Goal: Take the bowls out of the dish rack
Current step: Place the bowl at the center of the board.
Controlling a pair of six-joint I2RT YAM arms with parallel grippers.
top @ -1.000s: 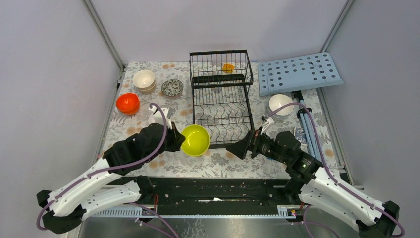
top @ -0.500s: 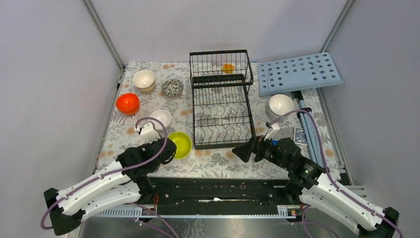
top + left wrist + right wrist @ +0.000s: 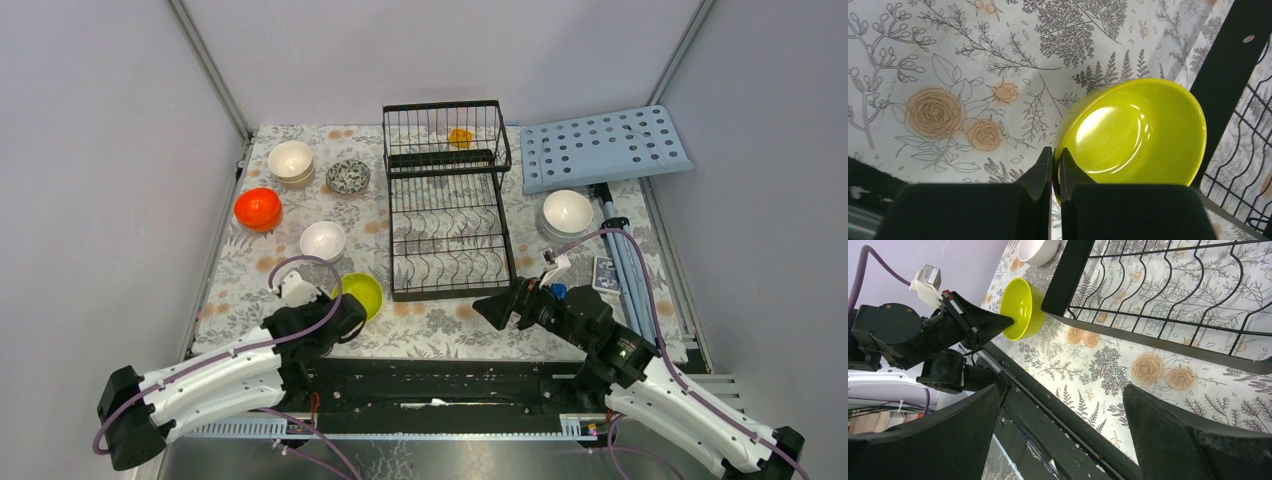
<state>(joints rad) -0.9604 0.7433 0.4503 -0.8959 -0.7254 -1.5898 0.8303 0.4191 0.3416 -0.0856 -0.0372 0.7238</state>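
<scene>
My left gripper (image 3: 345,305) is shut on the near rim of the yellow-green bowl (image 3: 361,292), one finger inside and one outside. It holds the bowl low over the table by the front left corner of the black dish rack (image 3: 445,205). The left wrist view shows the pinch (image 3: 1055,161) on the bowl (image 3: 1135,132) beside the rack frame (image 3: 1235,55). My right gripper (image 3: 490,308) is open and empty at the rack's front right corner. The right wrist view shows its spread jaws (image 3: 1062,390), the bowl (image 3: 1020,307) slightly tilted, and the rack base (image 3: 1173,305). The rack's tines hold no bowls.
Left of the rack stand an orange bowl stack (image 3: 258,208), a cream stack (image 3: 291,161), a dark patterned bowl (image 3: 348,176) and a white bowl (image 3: 323,239). A white bowl (image 3: 567,211) stands to the right. A small orange object (image 3: 460,136) sits in the raised basket. The light-blue board (image 3: 605,147) is back right.
My left gripper has carried the yellow-green bowl down and to the left, from raised and tilted to low by the rack's front left corner. My right gripper drew back slightly.
</scene>
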